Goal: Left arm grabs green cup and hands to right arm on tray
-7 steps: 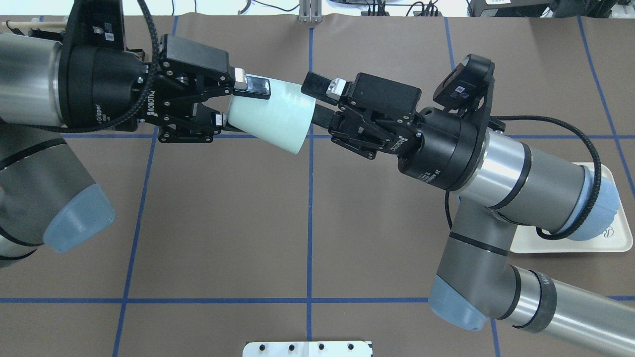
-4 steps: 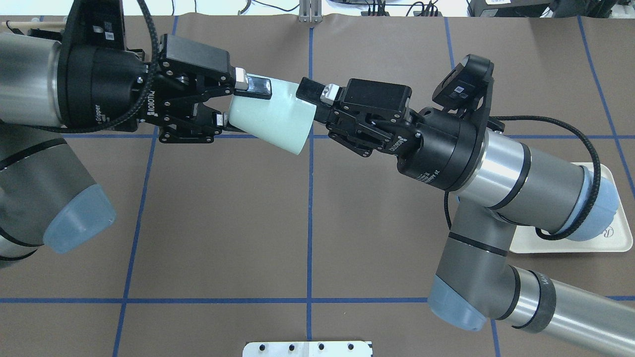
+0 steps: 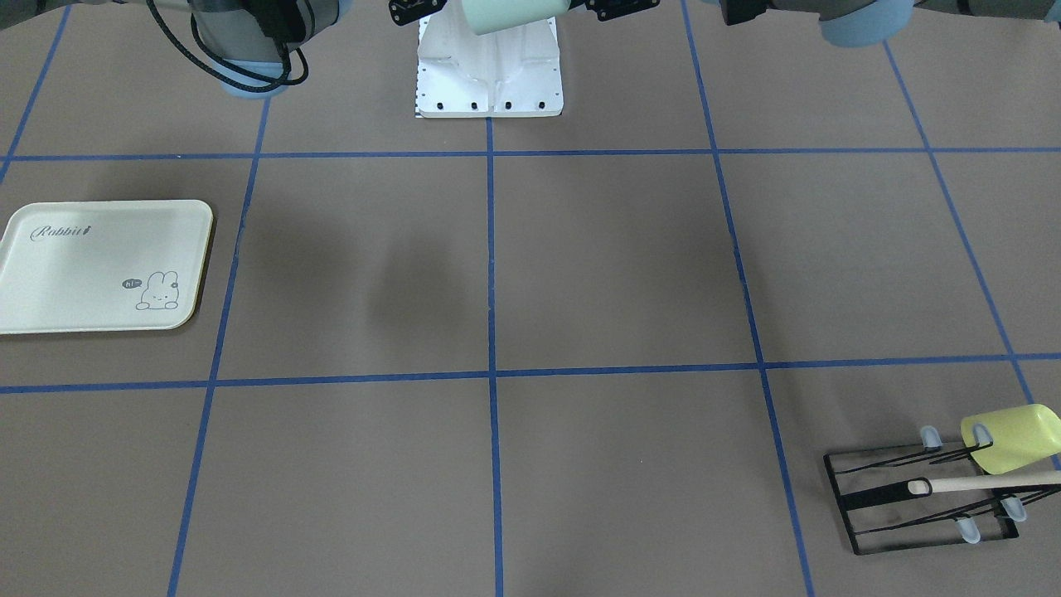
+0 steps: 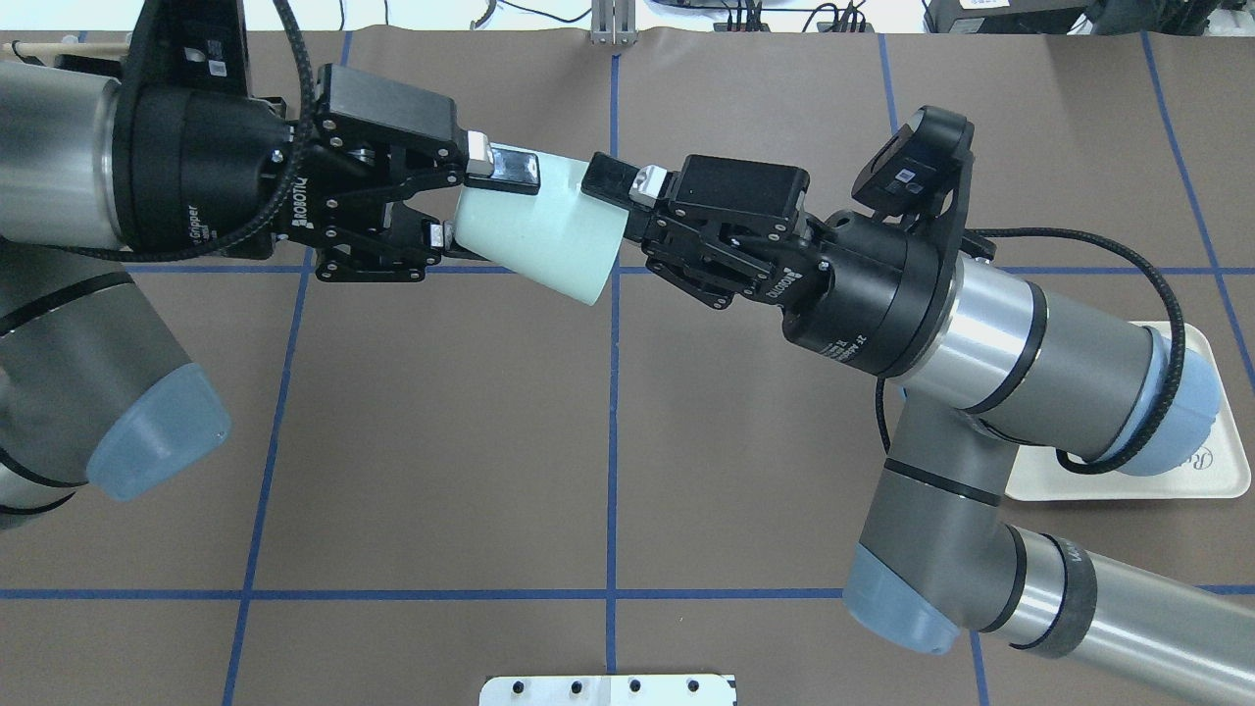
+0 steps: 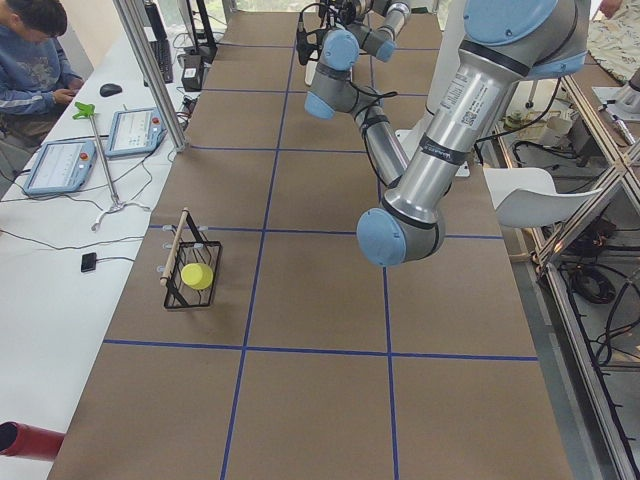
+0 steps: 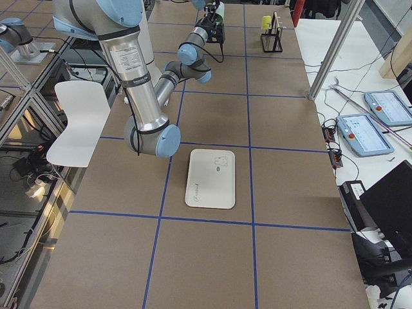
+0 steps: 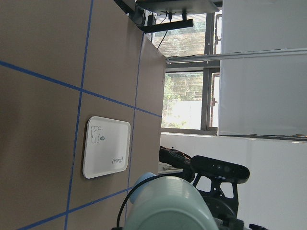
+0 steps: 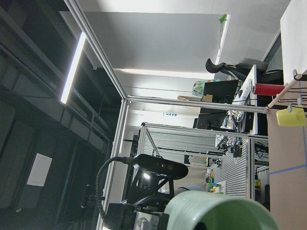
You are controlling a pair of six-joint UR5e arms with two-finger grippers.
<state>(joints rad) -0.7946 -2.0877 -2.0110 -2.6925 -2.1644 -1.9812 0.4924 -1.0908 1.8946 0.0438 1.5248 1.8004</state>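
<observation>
The green cup lies sideways in the air over the table's far middle, held between both arms. My left gripper is shut on its base end. My right gripper is closing on its rim end, with one finger on the outer wall and the other mostly hidden at the mouth. The cup also shows at the top edge of the front-facing view and at the bottom of both wrist views. The cream tray lies bare on the table under my right arm's elbow.
A black wire rack stands at the far left corner, with a yellow-green cup and a wooden stick on it. The white base plate is at the near edge. An operator sits beyond the table.
My right gripper has stayed at the cup's rim and its jaws have narrowed. The left gripper and the cup have stayed put.
</observation>
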